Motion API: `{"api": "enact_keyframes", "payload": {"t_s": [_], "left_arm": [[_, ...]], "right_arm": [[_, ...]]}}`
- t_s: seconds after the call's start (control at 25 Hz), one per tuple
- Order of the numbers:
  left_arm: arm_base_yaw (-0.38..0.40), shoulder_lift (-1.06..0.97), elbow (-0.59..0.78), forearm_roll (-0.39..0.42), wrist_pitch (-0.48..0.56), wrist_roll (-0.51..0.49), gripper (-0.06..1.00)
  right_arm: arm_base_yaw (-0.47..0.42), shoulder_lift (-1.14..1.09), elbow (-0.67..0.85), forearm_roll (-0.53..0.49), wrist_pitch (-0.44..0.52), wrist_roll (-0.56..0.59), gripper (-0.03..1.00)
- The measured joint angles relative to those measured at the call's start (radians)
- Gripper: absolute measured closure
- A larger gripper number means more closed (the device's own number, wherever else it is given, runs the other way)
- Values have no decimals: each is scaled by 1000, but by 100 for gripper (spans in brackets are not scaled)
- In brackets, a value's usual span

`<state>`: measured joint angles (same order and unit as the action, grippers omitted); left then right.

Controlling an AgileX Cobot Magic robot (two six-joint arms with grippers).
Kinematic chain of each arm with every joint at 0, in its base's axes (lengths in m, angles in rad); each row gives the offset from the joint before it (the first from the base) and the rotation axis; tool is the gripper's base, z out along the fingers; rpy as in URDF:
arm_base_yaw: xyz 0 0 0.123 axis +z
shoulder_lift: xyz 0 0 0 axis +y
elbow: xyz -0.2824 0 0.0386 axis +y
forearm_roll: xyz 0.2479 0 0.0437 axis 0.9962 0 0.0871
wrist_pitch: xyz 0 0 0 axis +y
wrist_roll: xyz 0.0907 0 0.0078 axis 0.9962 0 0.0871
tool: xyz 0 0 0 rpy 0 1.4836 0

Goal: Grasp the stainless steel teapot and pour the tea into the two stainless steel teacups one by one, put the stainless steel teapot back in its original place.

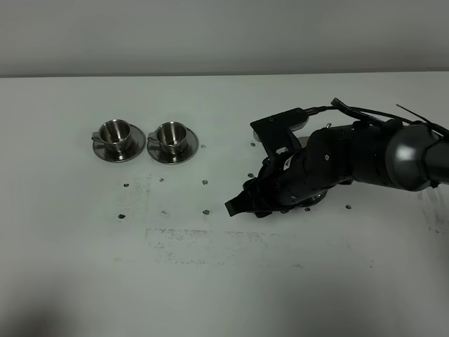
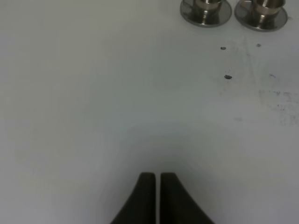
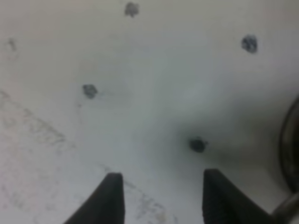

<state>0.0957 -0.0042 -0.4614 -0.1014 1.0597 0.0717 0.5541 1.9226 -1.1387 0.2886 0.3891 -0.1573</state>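
The two stainless steel teacups stand side by side on their saucers at the far left; no tea shows in them. They also show at the edge of the left wrist view. My right arm covers the stainless steel teapot and its wide saucer. Only slivers of shiny steel show at the arm's upper edge and lower edge. My right gripper is open and empty, low over the bare table. A dark curved rim lies beside it. My left gripper is shut and empty.
The white table has several small dark spots and scuff marks between the cups and my right arm. A grey wall runs behind the table's far edge.
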Motion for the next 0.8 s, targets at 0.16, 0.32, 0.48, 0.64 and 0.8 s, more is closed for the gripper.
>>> {"api": "enact_keyframes", "payload": {"t_s": [0.16,0.32,0.48,0.64,0.8], "left_arm": [[0,0,0,0,0,0,89],[0,0,0,0,0,0,89],[0,0,0,0,0,0,89],[0,0,0,0,0,0,89],[0,0,0,0,0,0,89]], "right_arm": [[-26,8,0,-24,19,41,59],[-43,8,0,-56,53,91,59],[-56,8,5,-108,66,145,59],[-67,8,10,-171,85,211,59],[-74,8,10,-225,117,258,59]]}}
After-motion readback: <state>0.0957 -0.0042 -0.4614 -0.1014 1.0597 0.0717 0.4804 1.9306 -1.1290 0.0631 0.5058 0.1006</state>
